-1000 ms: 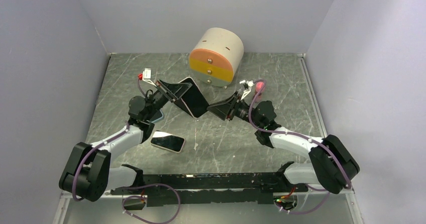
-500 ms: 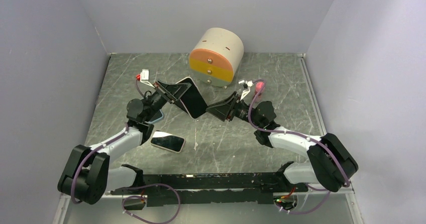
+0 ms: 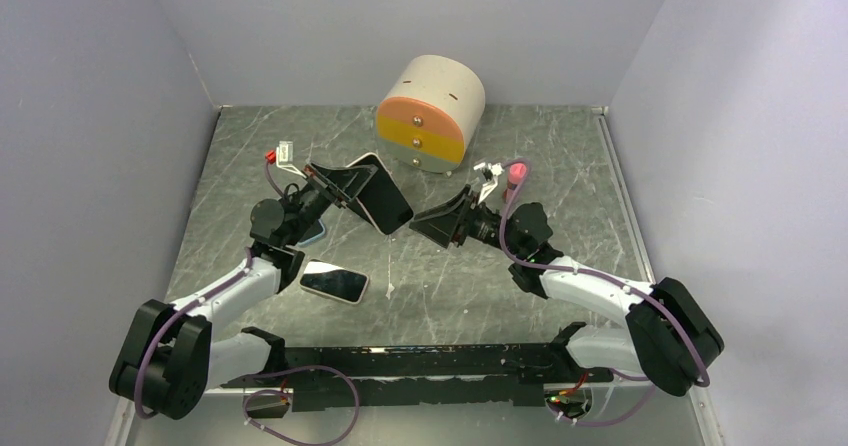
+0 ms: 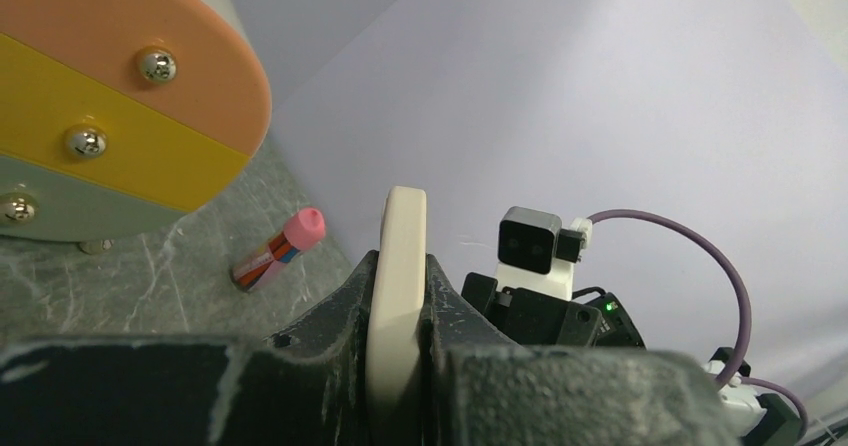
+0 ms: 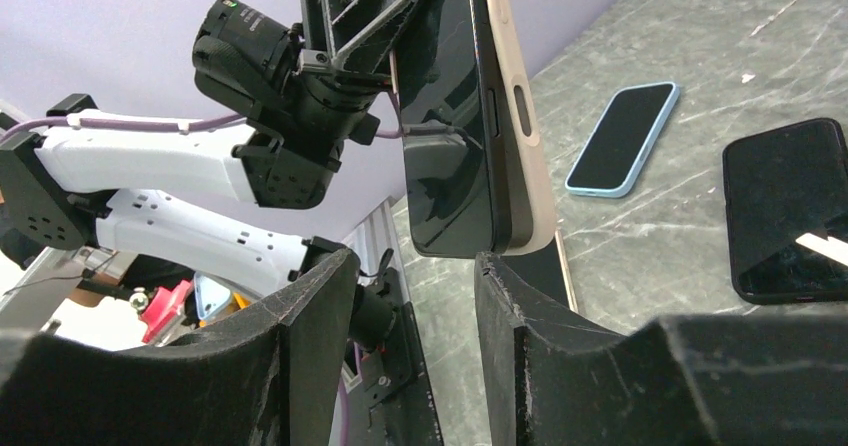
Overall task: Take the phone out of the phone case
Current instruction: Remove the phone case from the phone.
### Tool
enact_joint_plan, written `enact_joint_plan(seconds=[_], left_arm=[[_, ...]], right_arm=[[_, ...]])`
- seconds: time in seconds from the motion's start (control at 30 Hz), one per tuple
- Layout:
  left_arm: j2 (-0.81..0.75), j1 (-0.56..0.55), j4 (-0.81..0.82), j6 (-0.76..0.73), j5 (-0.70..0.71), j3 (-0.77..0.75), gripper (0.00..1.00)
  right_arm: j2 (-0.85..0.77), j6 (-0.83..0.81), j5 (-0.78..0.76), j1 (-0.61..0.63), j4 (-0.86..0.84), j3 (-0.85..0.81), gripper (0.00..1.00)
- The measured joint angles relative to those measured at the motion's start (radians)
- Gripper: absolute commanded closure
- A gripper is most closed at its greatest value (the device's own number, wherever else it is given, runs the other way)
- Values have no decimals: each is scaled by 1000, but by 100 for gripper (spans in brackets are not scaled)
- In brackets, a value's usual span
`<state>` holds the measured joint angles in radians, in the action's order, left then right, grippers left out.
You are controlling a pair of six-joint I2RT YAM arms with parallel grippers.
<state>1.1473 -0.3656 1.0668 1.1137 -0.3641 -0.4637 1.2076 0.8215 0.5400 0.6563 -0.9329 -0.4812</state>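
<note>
Left claw point(image 3: 358, 179) clamps phone case point(image 4: 403, 236) (edge-on from its wrist); right claw point(image 5: 415, 258) gapes.

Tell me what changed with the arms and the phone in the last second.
The right gripper opened wider beside the cased phone, gripping nothing. The left gripper stayed clamped on it, holding it raised. The loose phones and drawer unit did not move.

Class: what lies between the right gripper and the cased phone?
Nothing; right wrist view shows a bare gap between the right gripper and the cased phone.
</note>
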Motion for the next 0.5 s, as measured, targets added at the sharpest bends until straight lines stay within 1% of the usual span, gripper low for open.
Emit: enact_joint_plan(seconds=[0.5], left_arm=[[24, 0, 89, 32, -8, 4, 97]], right_arm=[[16, 19, -16, 2, -8, 0, 49]])
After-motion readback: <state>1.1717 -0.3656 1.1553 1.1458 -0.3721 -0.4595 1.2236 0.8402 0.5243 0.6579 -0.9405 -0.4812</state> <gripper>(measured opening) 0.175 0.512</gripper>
